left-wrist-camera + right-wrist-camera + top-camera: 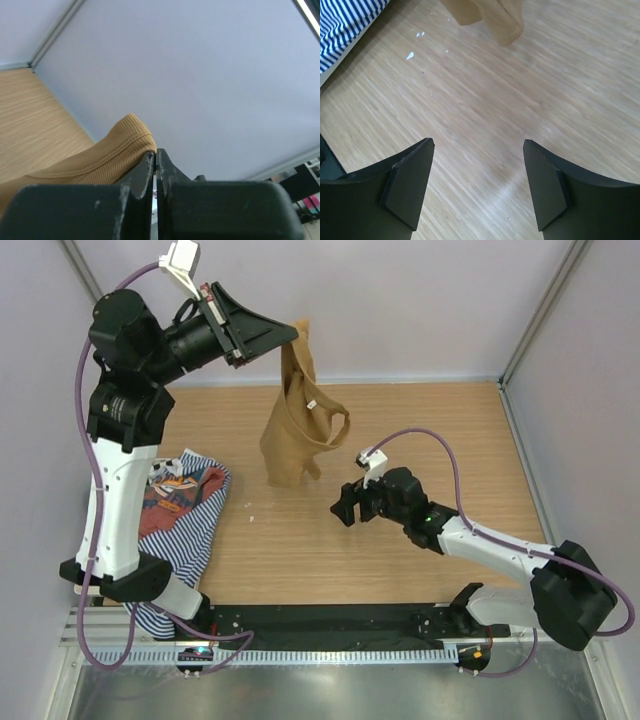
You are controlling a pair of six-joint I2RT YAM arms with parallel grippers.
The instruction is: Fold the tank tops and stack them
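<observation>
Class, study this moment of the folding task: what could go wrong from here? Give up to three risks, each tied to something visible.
1. The left gripper pinches only an edge of the tan tank top, which hangs bunched; it might slip out.
2. The open right gripper, low beside it, could snag a dangling strap loop instead of the bottom edge.

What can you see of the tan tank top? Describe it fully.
The tan tank top is plain ribbed knit with a small white label showing. It hangs bunched from the shut left gripper, which pinches its upper edge; one strap loop droops sideways. Its lower end nears the wooden table, though contact is unclear.
</observation>
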